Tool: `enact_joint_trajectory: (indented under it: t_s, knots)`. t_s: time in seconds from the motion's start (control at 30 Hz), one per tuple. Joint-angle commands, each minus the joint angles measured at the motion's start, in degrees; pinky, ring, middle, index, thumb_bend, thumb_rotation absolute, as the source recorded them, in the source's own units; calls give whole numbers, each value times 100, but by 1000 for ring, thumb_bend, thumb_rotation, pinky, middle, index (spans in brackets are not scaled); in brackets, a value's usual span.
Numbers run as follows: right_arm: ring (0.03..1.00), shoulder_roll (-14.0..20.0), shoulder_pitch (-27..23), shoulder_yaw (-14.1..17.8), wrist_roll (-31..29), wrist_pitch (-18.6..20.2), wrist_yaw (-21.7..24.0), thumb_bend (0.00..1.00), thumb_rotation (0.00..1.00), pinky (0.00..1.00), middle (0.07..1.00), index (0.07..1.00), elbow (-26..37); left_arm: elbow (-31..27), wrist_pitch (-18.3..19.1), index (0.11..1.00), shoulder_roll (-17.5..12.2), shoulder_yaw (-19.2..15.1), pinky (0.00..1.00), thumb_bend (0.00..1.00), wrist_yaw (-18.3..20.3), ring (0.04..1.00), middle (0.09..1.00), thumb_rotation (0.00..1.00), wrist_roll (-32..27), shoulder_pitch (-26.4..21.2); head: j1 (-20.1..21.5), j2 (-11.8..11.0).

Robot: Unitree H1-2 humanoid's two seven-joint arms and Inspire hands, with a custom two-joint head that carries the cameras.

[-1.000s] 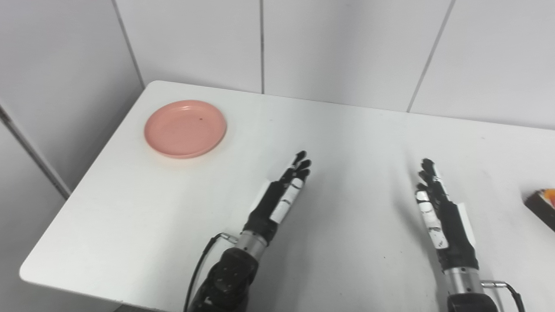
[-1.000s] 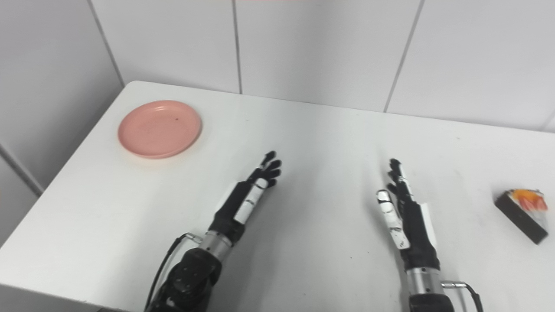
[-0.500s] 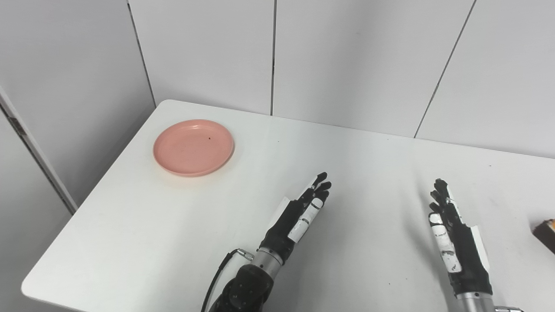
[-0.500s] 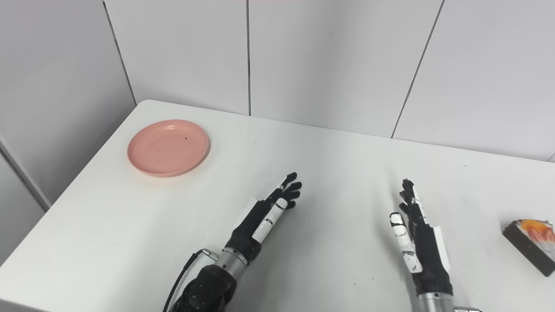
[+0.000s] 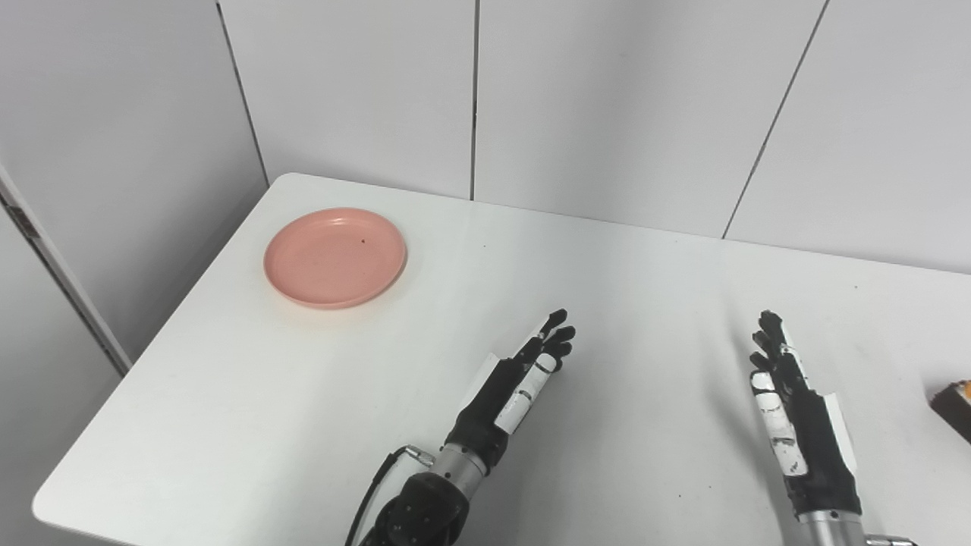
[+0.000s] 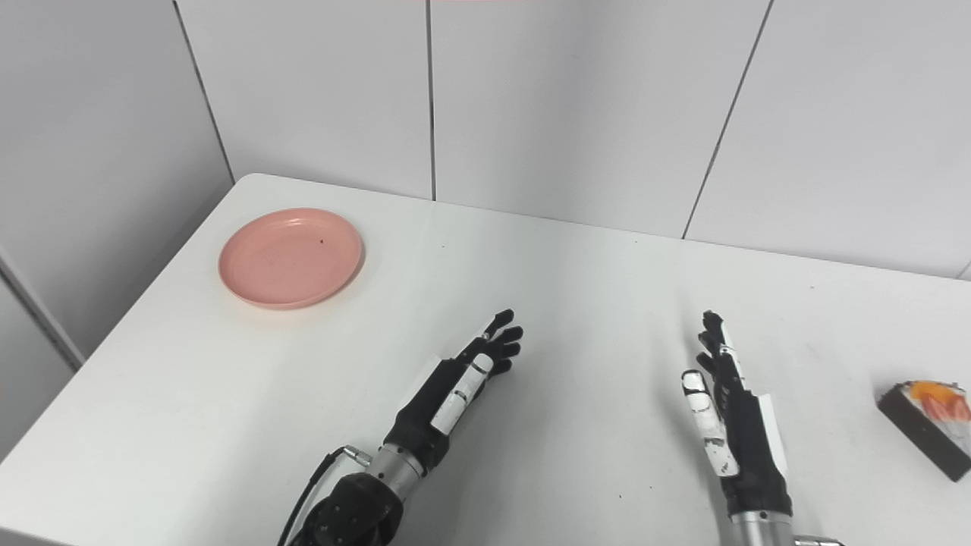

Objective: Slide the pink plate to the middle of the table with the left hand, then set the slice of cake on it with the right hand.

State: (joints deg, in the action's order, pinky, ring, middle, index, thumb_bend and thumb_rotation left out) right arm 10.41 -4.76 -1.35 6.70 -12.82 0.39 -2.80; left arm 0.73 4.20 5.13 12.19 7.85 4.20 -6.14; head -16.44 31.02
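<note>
The plate (image 5: 334,258) sits at the counter's (image 5: 303,394) far left corner, so the left hand (image 5: 514,390), fingers wide and empty, should reach its far rim and drag gently.

Slice of cake (image 5: 954,400) cropped by the left eye view's right edge, only a corner visible.

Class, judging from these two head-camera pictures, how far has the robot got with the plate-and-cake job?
Nothing is done yet. The pink plate sits near the table's far left corner, untouched. The left hand is open over the table, well short of the plate. The right hand is open and empty. The slice of cake lies at the right. Both the slide and the placing remain.
</note>
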Motion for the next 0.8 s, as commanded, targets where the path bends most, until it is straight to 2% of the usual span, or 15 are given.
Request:
enact_joint_trajectory:
  t_s: [0.0,0.27,0.4,0.63,0.77]
  knots:
    - [957,-45,297,-27,9,-103,18,399,1000,933,975,964,-329,-209,345,939,-100,-5,942,434,154,931,939,1000,-88,-200,5,6]
    - [950,-28,258,-38,56,-164,5,395,1000,921,972,962,-389,-475,600,939,-154,-174,944,421,329,939,954,1000,-499,-595,-38,22]
    - [954,-25,246,-35,30,-144,22,405,1000,930,974,964,-405,-622,644,936,-273,-161,930,427,352,938,950,1000,-399,-812,-46,20]
    - [958,-5,246,-19,-15,-112,56,421,1000,941,975,964,-404,-1383,1402,922,-318,-470,894,473,307,914,922,1000,-739,-1211,-98,8]
    - [959,1,227,-4,-43,-136,72,414,1000,938,978,965,-440,-1680,1694,934,-352,-719,968,474,263,924,932,1000,-939,-1441,-143,-11]
